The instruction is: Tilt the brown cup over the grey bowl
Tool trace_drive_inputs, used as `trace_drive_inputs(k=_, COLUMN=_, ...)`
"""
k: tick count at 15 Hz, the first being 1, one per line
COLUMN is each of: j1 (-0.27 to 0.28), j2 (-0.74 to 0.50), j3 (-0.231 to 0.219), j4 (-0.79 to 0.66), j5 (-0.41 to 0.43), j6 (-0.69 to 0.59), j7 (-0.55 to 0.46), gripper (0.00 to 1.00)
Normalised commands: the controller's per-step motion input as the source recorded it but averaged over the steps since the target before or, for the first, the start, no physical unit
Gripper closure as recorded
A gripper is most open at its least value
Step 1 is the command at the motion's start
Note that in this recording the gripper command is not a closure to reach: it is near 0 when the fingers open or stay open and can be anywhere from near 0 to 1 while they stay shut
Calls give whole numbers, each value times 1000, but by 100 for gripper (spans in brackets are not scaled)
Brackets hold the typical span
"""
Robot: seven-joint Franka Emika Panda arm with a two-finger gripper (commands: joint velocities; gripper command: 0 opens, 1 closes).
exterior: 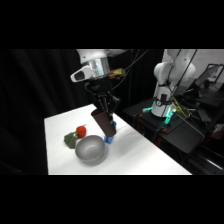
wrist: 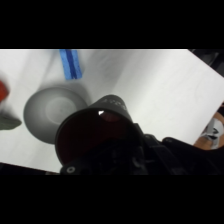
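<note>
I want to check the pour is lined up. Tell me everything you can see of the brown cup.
The brown cup is a dark maroon-brown tapered tumbler with no handle; it looks like smooth plastic. The gripper holds it off the white table, tilted. It hangs just above and beside the grey bowl's far rim, not touching it. In the wrist view the cup's round dark mouth faces the camera, with the bowl below and beside it. Whether anything is inside cannot be told.

The pincer (exterior: pixel 103 114) holds the brown cup (exterior: pixel 104 123) tilted in the air above the desk (exterior: pixel 145 155), just beside the grey bowl (exterior: pixel 90 149); a blue block (exterior: pixel 109 138) stands behind.
</note>
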Motion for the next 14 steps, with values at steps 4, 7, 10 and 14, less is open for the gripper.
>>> trace_drive_inputs(k=4, j1=-307, j2=676, j3=65, j4=928, j5=527, j6=-650, j7=-601, gripper=6)
trace_drive_inputs(k=7, j1=-304, j2=658, j3=129, j4=899, j5=380, j6=-762, j7=-338, gripper=6)
trace_drive_inputs(k=10, j1=-244, j2=608, j3=142, j4=824, j5=328, j6=-790, j7=-44, gripper=6)
trace_drive_inputs(k=14, j1=-162, j2=502, j3=149, j4=713, j5=363, j6=-747, j7=158, gripper=6)
